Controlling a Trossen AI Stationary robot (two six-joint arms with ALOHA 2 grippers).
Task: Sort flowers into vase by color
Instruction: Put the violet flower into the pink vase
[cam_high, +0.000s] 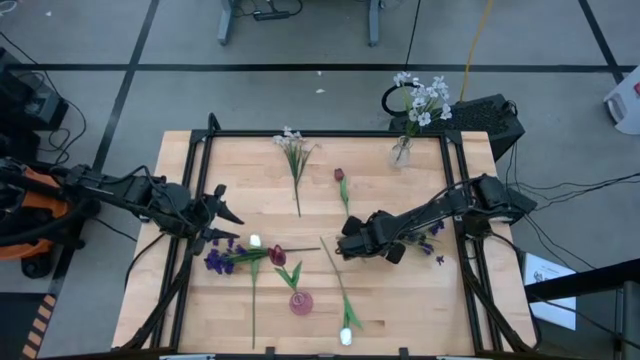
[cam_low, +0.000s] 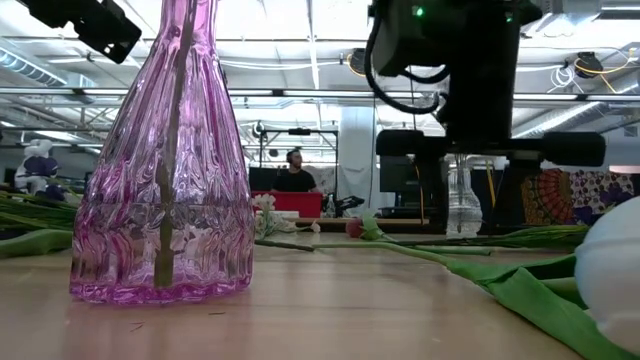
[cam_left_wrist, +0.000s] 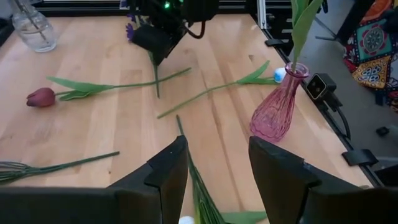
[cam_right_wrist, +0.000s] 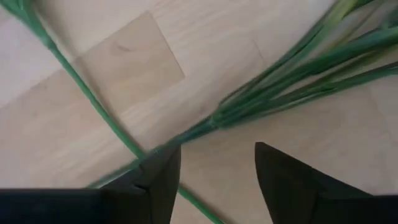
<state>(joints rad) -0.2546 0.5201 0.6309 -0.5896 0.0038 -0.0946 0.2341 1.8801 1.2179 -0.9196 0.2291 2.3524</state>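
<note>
**Fingers apart over a crossing of green stems**

Fingers of the right gripper (cam_right_wrist: 214, 177) stand apart with nothing between them, low over the desk (cam_high: 400, 300) at its middle right, where a thin stem (cam_right_wrist: 87, 99) crosses a bundle of leafy stems (cam_right_wrist: 292, 81). The likely step is picking one flower here, so it pays to straddle a single stem away from the crossing and close only when the neighbouring stems are outside the fingers, or two flowers may lift together.

The right arm reaches in from the right edge, bent at the elbow, its gripper (cam_high: 352, 240) pointing left and down near a white tulip's stem (cam_high: 335, 270). The left gripper (cam_high: 222, 215) waits at the left side, fingers (cam_left_wrist: 171, 171) wide and empty, aimed across the desk.

Flowers lie scattered: purple blossoms (cam_high: 218, 260) and a white tulip (cam_high: 277, 256) near the left, a white spray (cam_high: 290, 140) at the far middle, a small red bud (cam_high: 341, 175) right of it, a white tulip bud (cam_high: 346, 336) at the near edge. A pink glass vase (cam_high: 301, 302) at the near middle holds one stem; a clear vase (cam_high: 402, 152) at the far right holds white blossoms (cam_high: 425, 98).
</note>
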